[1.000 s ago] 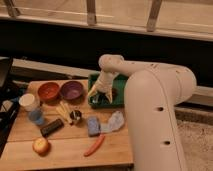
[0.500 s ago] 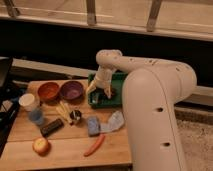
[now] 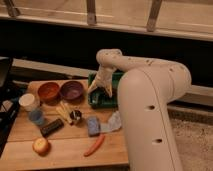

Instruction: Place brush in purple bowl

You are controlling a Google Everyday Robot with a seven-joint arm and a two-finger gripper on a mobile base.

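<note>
The purple bowl point(image 3: 72, 90) sits at the back of the wooden table, right of the orange-red bowl point(image 3: 48, 91). The brush point(image 3: 51, 127) looks like the dark elongated item lying on the table's left-front part, below the bowls. My gripper point(image 3: 100, 89) hangs over the left end of a green tray point(image 3: 95, 102), just right of the purple bowl. Its pale fingers point down, spread apart, and hold nothing. It is well away from the brush.
A white cup point(image 3: 28, 101) and a blue cup point(image 3: 36, 116) stand at the left. Yellow pieces point(image 3: 63, 112), a dark round clump point(image 3: 75, 116), a blue sponge point(image 3: 93, 125), a pale crumpled bag point(image 3: 114, 121), a red pepper point(image 3: 95, 145) and a peach-coloured fruit point(image 3: 40, 145) lie about.
My gripper has shifted slightly up and back over the green tray's left end. The objects on the table have not moved.
</note>
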